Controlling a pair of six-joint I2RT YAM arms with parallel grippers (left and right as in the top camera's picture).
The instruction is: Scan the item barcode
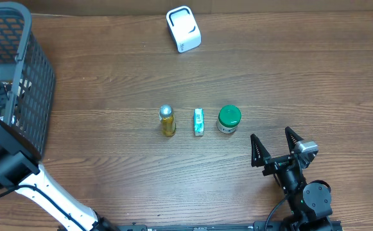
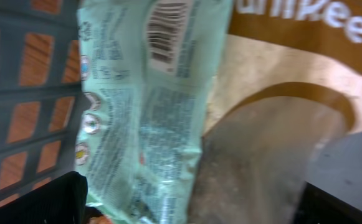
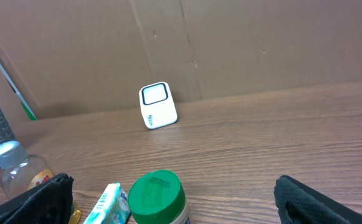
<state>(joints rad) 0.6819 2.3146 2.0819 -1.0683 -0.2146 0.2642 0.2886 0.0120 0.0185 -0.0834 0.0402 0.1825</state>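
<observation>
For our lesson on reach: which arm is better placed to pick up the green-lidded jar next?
Likely right. Its open gripper faces the green-lidded jar close by; the left arm is away over the basket.

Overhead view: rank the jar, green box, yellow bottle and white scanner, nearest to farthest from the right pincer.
1. Green-lidded jar, row's right end
2. Small green box, row's middle
3. Yellow bottle, row's left end
4. White scanner, at the back

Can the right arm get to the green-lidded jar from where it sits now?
Probably yes. The right gripper is open and sits close beside the round green-lidded jar, with only bare wooden table between them. The small green-and-white box lies on the jar's far side, out of the way.
</observation>
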